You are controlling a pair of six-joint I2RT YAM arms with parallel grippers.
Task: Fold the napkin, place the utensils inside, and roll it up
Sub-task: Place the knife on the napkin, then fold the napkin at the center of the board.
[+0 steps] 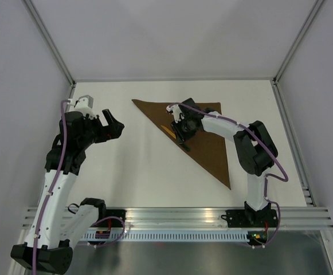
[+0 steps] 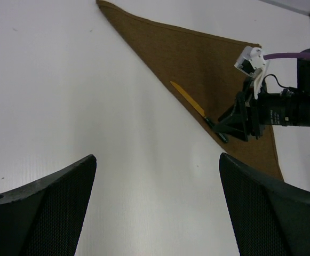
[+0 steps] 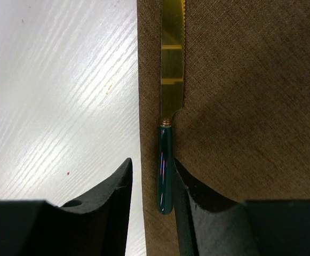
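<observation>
The dark-brown napkin point(image 1: 209, 146) lies folded into a triangle on the white table, its long folded edge facing left. On it, just inside that edge, the knife point(image 3: 165, 160) lies flat, orange-yellow blade point(image 3: 172, 69) pointing away from the right wrist camera. My right gripper point(image 3: 152, 162) stands open low over the dark handle; the handle rests against the right finger, with a gap to the left finger point(image 3: 117, 192). In the top view this gripper point(image 1: 184, 137) sits at the napkin's left edge. My left gripper point(image 1: 112, 123) hangs open over bare table to the left, nothing between its fingers.
The table point(image 1: 143, 172) is walled by white panels at the back and both sides. A metal rail point(image 1: 177, 215) runs along the near edge by the arm bases. In the left wrist view the napkin point(image 2: 197, 58) and the knife point(image 2: 189, 101) lie ahead to the right.
</observation>
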